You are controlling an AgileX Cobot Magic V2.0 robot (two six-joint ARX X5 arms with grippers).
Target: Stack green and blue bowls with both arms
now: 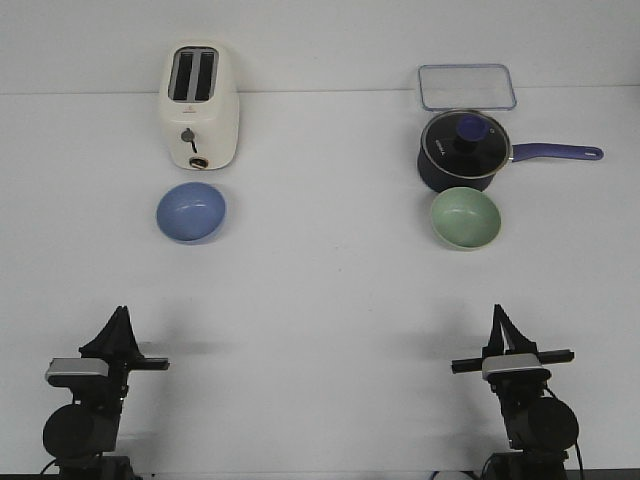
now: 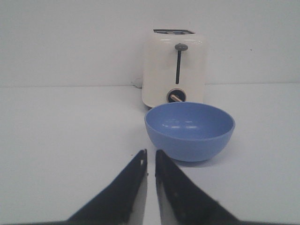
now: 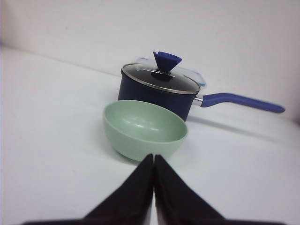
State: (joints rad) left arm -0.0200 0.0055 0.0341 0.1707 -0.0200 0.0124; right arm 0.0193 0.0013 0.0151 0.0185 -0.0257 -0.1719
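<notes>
The blue bowl (image 1: pixel 191 212) sits upright on the white table at the left, just in front of the toaster; it also shows in the left wrist view (image 2: pixel 190 130). The green bowl (image 1: pixel 465 218) sits upright at the right, in front of the saucepan, and shows in the right wrist view (image 3: pixel 145 130). Both bowls are empty. My left gripper (image 1: pixel 119 315) is near the front edge, well short of the blue bowl, shut and empty (image 2: pixel 150 153). My right gripper (image 1: pixel 497 315) is near the front edge, well short of the green bowl, shut and empty (image 3: pixel 153 157).
A cream toaster (image 1: pixel 199 106) stands behind the blue bowl. A dark navy saucepan (image 1: pixel 464 152) with a glass lid stands behind the green bowl, its handle pointing right. A clear rectangular container (image 1: pixel 466 86) lies behind the saucepan.
</notes>
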